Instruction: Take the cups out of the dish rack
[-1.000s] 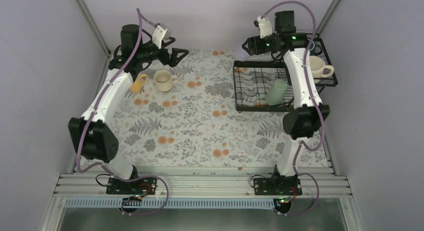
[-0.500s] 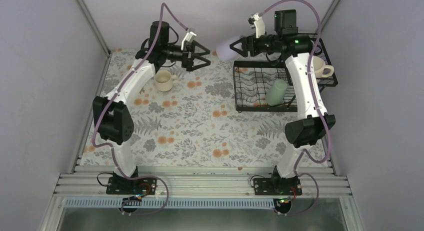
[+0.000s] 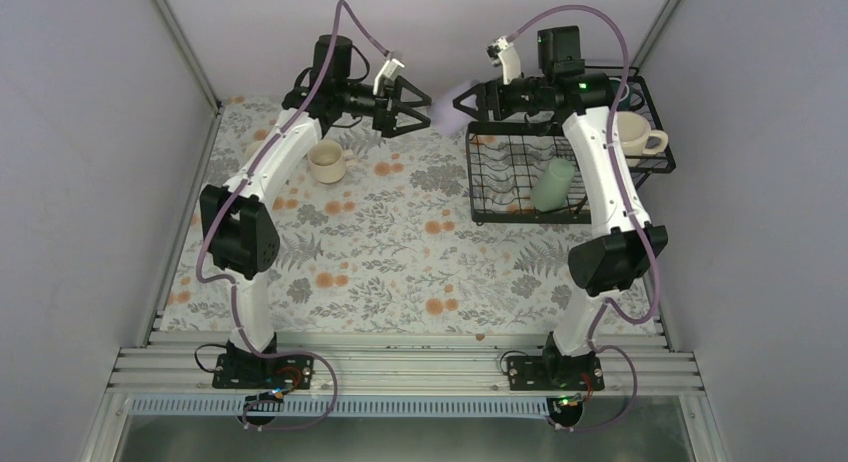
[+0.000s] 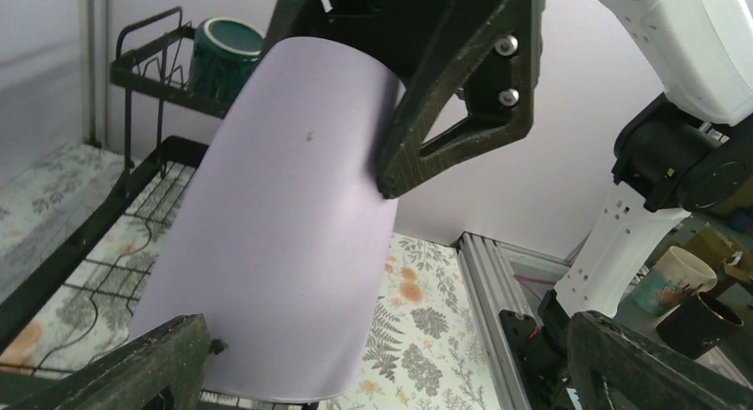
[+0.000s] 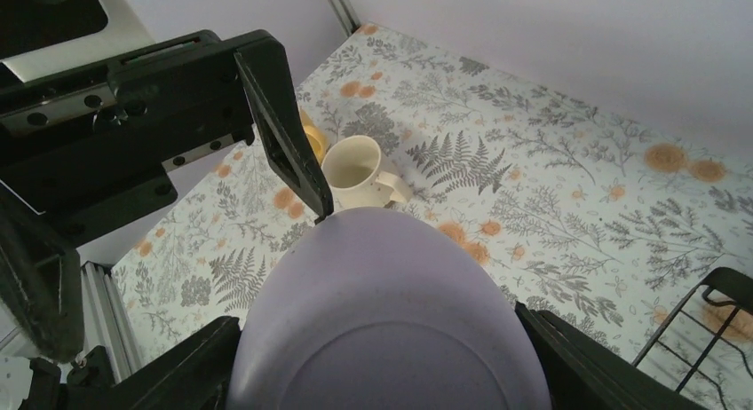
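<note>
Lavender handleless tumbler [image 4: 284,224], smooth-walled, hung in mid-air just left of the black wire dish rack [image 3: 472,177]. It looked light, stiff and slippery, best gripped across its body. The right gripper [image 3: 468,100] clamped its sides. The left gripper [image 3: 418,114] stood wide open at its free end, holding nothing.

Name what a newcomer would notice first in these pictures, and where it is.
A lavender tumbler hangs in mid-air at the far edge of the table, gripped by the right gripper, with the open left gripper facing it. To the right, the dish rack holds a mint tumbler lying on its side.
</note>
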You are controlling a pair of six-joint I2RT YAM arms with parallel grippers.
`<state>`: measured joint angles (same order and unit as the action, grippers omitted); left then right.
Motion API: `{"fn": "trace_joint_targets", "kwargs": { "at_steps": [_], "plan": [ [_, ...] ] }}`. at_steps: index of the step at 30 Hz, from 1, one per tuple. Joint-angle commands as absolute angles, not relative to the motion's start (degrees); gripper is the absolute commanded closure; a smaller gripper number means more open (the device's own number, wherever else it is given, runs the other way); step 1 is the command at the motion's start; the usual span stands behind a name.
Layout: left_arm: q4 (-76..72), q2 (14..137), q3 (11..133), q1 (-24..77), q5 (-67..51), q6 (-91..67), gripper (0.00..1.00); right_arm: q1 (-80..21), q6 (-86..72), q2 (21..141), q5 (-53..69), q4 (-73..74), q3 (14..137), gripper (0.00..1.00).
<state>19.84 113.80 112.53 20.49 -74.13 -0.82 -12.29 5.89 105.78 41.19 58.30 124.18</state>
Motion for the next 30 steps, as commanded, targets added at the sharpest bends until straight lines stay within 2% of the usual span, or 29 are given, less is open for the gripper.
{"fn": "trace_joint_targets", "kwargs": {
  "at_steps": [1, 4, 14, 25, 30],
  "plan": [
    [27.5, 113.7, 116.9, 19.1, -74.4, 4.3, 0.0, -12.9, 5.5, 103.2, 42.3, 56.2, 122.4, 0.65],
    [31.1, 113.6, 120.1, 17.6, -73.9, 5.9, 0.0, -12.9, 5.6, 102.9, 41.7, 56.1, 122.4, 0.65],
    [36.3, 115.6, 119.1, 17.3, -73.7, 9.5, 0.0, -12.9, 5.5, 100.7, 41.8, 55.8, 122.8, 0.64],
    [33.9, 117.5, 118.1, 21.2, -74.8, 6.7, 0.0, -12.9, 5.8, 100.6, 41.4, 55.9, 123.2, 0.65],
    [31.0, 118.8, 121.2, 21.4, -76.0, 2.7, 0.0, -12.9, 5.6, 101.2, 41.2, 55.7, 123.6, 0.65]
  ]
}}
